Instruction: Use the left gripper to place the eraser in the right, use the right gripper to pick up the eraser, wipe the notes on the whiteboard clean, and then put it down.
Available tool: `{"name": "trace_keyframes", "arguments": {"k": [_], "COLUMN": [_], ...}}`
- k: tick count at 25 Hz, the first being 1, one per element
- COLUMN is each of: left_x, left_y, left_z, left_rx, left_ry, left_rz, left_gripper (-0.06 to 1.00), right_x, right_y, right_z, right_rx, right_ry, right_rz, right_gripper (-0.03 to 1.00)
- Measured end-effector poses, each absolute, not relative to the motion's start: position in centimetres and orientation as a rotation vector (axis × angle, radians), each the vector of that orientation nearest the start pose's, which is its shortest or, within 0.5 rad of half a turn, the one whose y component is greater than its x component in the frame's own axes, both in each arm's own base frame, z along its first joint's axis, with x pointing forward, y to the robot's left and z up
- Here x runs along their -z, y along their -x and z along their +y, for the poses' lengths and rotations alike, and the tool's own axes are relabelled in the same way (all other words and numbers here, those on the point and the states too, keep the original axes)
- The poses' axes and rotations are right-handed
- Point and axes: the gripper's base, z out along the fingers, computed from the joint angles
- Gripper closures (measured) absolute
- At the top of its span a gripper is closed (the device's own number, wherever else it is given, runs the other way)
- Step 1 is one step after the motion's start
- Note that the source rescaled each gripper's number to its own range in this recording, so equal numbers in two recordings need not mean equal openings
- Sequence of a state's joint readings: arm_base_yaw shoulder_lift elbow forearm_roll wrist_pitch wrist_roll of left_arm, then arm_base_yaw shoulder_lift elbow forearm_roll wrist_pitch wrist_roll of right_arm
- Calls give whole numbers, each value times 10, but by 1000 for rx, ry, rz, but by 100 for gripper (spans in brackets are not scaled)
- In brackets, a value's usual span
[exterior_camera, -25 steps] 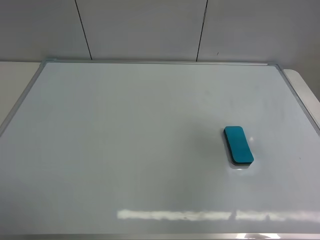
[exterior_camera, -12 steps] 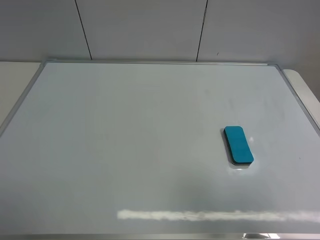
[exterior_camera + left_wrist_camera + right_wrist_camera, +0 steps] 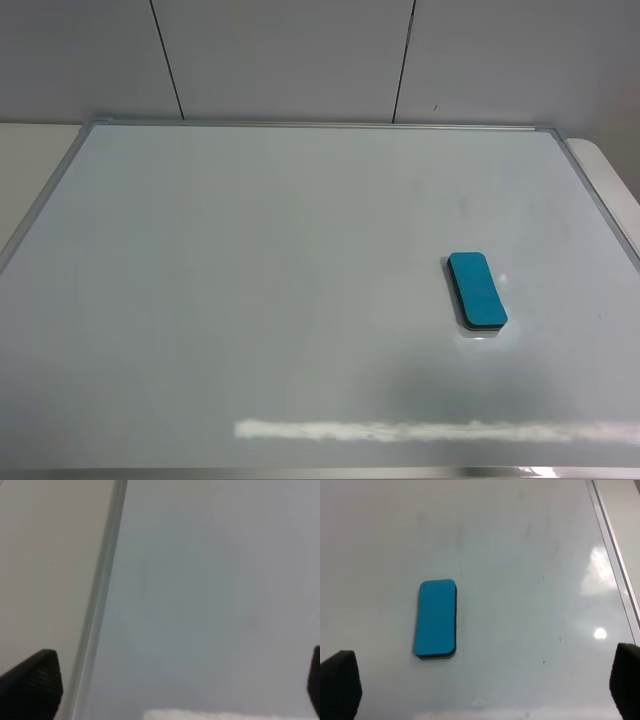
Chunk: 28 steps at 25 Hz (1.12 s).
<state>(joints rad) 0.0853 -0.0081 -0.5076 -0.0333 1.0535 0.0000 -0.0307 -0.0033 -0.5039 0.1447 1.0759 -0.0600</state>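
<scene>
Teal eraser [image 3: 477, 290] lying flat on the whiteboard [image 3: 250, 300], teal face up, in the board's right half, nearer the right edge and the near edge than the far one; dark felt underside showing only as a thin rim along its side. Untouched by either gripper. No red marks to be made out on the board; only faint grey smudges beyond the eraser, too dim to read.

Neither arm visible from the high camera. Left gripper [image 3: 170, 680] seen only as two dark fingertip pads [image 3: 35, 682] cut off at the frame's edges, spread wide with nothing between them, hovering over the board's silver frame [image 3: 100, 605] at the left edge, bare tabletop [image 3: 45, 570] beyond it. Right gripper [image 3: 485, 687] likewise cropped to two dark fingertips [image 3: 340, 682] at the frame's corners, wide apart, empty, above the board with the eraser in view ahead of them. Near edge of the board partly washed out by a strip of glare [image 3: 400, 431].
</scene>
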Motion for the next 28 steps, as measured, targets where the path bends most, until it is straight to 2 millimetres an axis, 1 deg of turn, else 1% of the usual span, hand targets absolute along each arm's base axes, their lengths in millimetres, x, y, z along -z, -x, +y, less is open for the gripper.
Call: {"name": "trace_keyframes", "arguments": {"k": [28], "left_x": [-280], "left_y": [7], "left_z": [-3], "left_rx": [-13], "left_ry": [84], "left_rz": [2019], "left_gripper": [-6], "right_x": [-278], "right_y": [6], "right_z": [12], "right_rx": [-123], "right_ry": [41], "right_rz": [2044], "right_gripper": [-3]}}
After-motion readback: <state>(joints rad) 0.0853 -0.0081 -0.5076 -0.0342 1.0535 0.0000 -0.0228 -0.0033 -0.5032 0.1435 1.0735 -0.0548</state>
